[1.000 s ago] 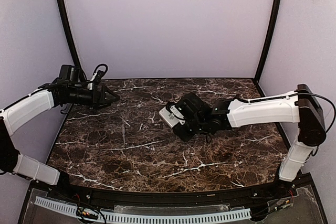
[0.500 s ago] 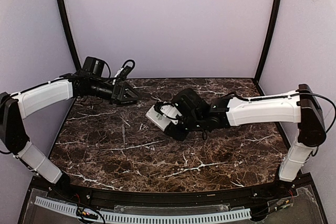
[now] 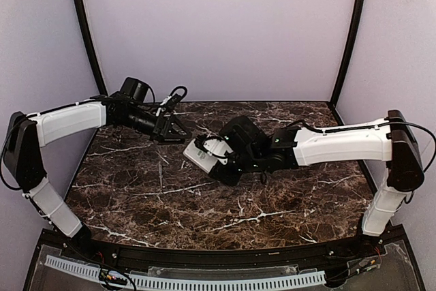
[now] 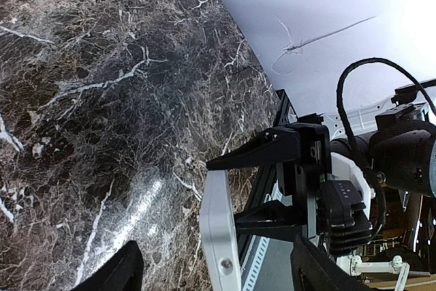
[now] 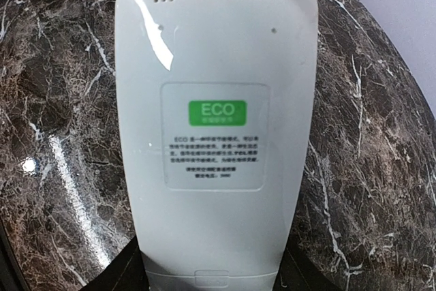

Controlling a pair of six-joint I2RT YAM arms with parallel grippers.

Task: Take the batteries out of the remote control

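Observation:
My right gripper is shut on the white remote control and holds it above the marble table, pointing left. In the right wrist view the remote's back fills the frame, with a green ECO label and a closed battery cover; my right gripper clamps its near end. The batteries are hidden. My left gripper is open and empty, just up and left of the remote's free end. In the left wrist view the left gripper is open with the remote seen edge-on ahead of it.
The dark marble table has black frame posts at the back corners and purple walls around it. A perforated white strip runs along the near edge below the arm bases.
My left arm has swung right and stretched toward the remote. My right gripper has carried the remote leftward, toward the left gripper.

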